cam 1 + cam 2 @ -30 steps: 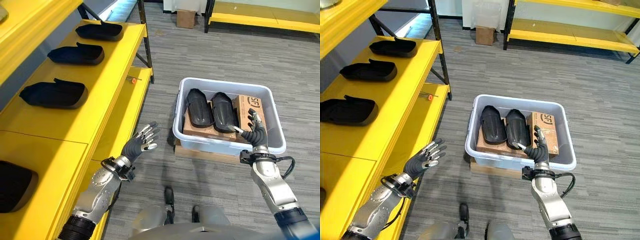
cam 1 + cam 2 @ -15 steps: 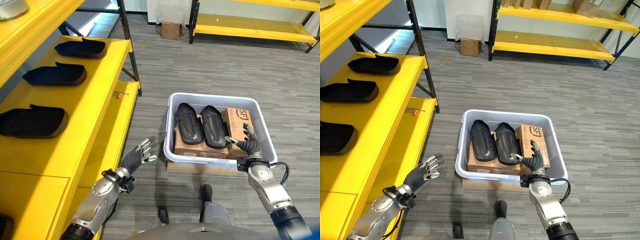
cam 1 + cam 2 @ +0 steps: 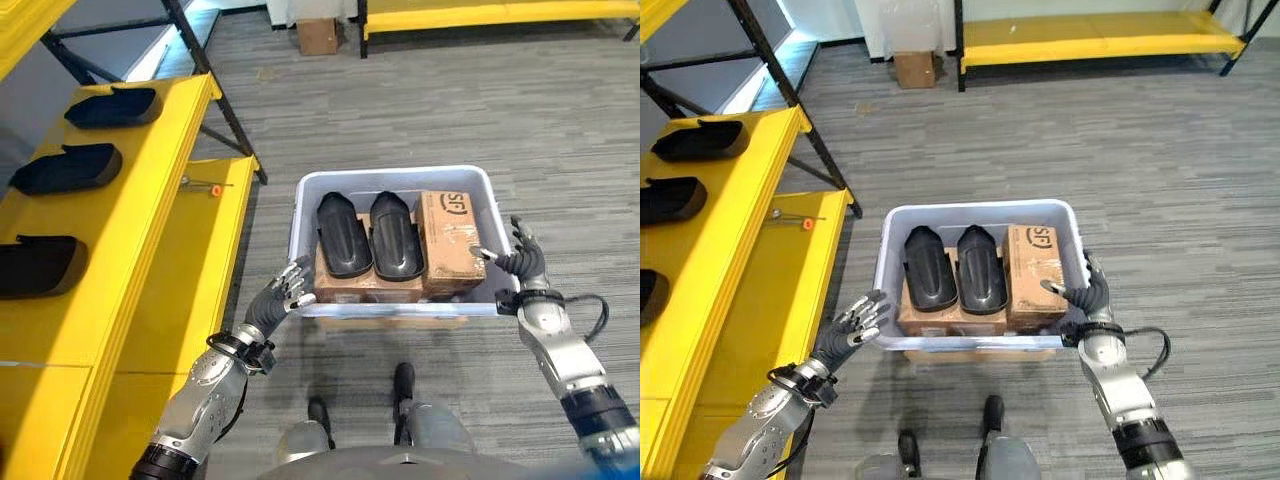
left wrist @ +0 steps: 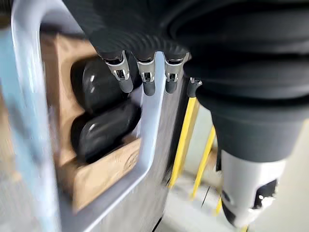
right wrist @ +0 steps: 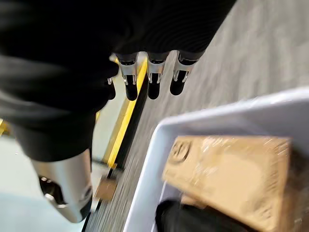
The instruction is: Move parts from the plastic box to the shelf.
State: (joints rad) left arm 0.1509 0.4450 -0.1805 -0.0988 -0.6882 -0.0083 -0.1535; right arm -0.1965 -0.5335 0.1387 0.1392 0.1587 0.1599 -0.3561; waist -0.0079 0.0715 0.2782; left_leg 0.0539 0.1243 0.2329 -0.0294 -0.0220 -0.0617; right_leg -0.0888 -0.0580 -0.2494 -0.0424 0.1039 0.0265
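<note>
yellow metal shelf (image 3: pixel 150 230) carries black moulded parts (image 3: pixel 65 168) | pale plastic box (image 3: pixel 890 222) holds two black parts (image 3: pixel 953 268), brown cardboard carton (image 3: pixel 1031 262) | left hand (image 3: pixel 850 325), right hand (image 3: pixel 1087 295) flank box, fingers spread, empty

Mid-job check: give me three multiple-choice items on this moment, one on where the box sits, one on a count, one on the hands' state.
1. Where is the plastic box?
A. On a carton on the grey floor, beside the yellow shelf
B. On the shelf's top level
C. Lifted in one hand

2. How many black parts lie in the box?
A. None
B. Two
C. Five

3. How are the left hand and right hand?
A. Both shut on a part
B. Left shut on the cardboard carton
C. Both open, one at each side of the box

Answers:
1. A: the box stands on a carton on the floor next to the yellow shelf.
2. B: two parts lie side by side on cardboard, beside the cardboard carton.
3. C: both hands' fingers are straight, at opposite sides of the box and holding nothing.
</note>
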